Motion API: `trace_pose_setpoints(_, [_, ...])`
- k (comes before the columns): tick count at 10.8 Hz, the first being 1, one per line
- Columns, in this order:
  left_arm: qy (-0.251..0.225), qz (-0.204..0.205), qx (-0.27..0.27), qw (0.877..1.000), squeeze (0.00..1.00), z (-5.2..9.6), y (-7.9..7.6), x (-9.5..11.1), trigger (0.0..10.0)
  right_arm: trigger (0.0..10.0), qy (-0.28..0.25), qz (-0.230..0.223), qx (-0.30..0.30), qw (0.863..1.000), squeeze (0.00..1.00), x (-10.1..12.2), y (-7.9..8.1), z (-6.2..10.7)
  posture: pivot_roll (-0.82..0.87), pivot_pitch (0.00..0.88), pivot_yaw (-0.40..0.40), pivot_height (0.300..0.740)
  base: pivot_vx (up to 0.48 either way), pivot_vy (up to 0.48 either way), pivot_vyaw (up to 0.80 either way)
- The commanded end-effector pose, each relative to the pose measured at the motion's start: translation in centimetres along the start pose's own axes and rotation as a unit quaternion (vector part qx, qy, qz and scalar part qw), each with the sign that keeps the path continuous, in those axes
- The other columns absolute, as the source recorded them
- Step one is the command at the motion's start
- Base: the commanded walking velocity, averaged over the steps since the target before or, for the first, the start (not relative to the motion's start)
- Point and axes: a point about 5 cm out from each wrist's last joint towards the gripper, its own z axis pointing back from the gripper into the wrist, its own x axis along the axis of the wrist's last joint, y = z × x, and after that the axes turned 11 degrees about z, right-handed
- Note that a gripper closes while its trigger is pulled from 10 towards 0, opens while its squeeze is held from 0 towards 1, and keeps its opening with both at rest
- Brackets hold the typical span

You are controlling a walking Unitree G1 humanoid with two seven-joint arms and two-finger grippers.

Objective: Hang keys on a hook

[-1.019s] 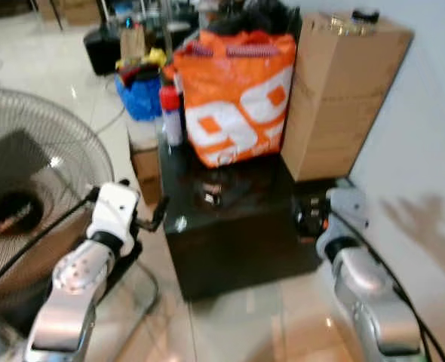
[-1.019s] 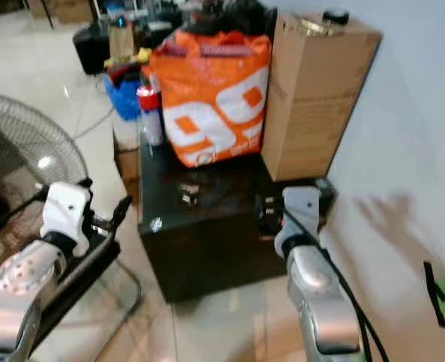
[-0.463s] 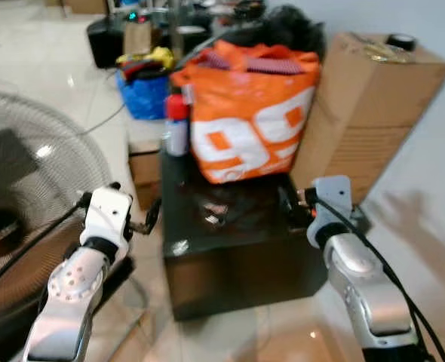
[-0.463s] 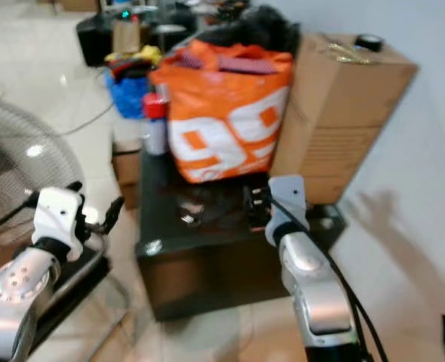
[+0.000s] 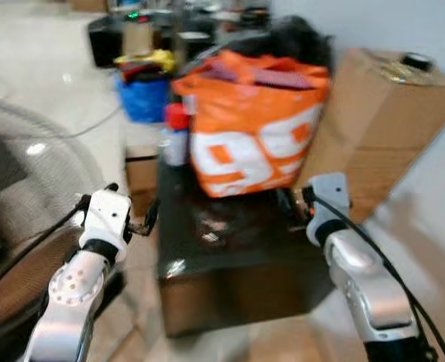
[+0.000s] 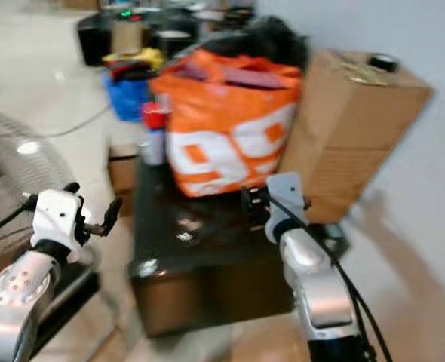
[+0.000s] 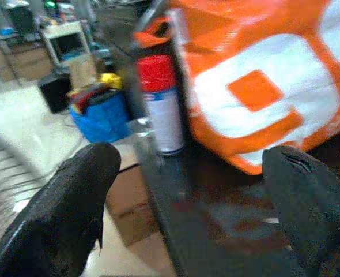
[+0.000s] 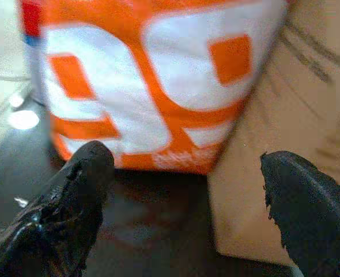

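Note:
A small shiny bunch that looks like the keys [image 5: 211,230] lies blurred on top of a black box [image 5: 230,260], in front of an orange and white bag [image 5: 256,132]. My left gripper [image 5: 148,215] is open and hovers beside the box's left edge, well above its top. In the left wrist view my left gripper [image 7: 190,158] points past a red-capped spray can [image 7: 161,104] toward the bag. My right gripper [image 5: 286,204] is open over the box's right side, just right of the keys. In the right wrist view my right gripper [image 8: 184,158] faces the bag's lower edge.
A tall cardboard carton [image 5: 381,128] with a tape roll on top stands right of the bag, against a white wall [image 5: 441,188]. A big floor fan [image 5: 19,196] fills the left. A blue bag [image 5: 143,94], a small carton [image 5: 141,170] and clutter sit behind the box.
The camera has shifted and the picture is blurrier. My right gripper moved level from the box's right edge to over its top near the bag. My left gripper has moved level, at about the same height.

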Motion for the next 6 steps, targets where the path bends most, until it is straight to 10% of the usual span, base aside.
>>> trace_pose_setpoints(1, [-0.008,-0.008,-0.001,1.000,0.85,0.12,-0.04,0.45,10.0,10.0,-0.003,0.002,-0.006,1.000,1.00,0.16,-0.39,-0.19,-0.02,0.000,-0.085,0.740,0.341,0.000,0.00])
trace_pose_setpoints(6, [-0.002,-0.012,-0.009,1.000,0.85,0.43,-0.16,0.31,10.0,10.0,-0.007,0.014,0.020,1.000,1.00,0.02,0.09,-0.03,-0.01,0.000,-0.077,0.740,0.342,0.000,0.29])
